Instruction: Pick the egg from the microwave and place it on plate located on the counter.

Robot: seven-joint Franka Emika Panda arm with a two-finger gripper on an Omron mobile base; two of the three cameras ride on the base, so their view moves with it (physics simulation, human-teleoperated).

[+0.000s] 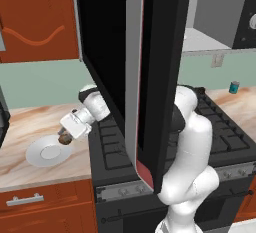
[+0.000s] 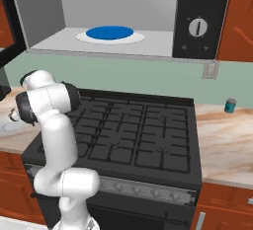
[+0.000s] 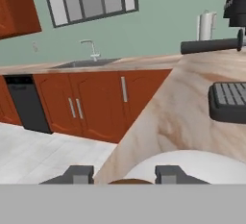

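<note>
Open microwave (image 2: 118, 21) door (image 1: 150, 77) hung over the stove (image 2: 133, 135), blocking passage right of the gripper (image 1: 65, 138). Counter (image 1: 30, 127) around the plate (image 1: 47, 152) lay bare, open from above.

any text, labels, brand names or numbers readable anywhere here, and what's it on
None can be read.
The microwave knob panel has one dial with a dark pointer, and no numbers or marks legible around it.
The small teal can is too small to show any label.
The stove front knobs show no readable markings.
</note>
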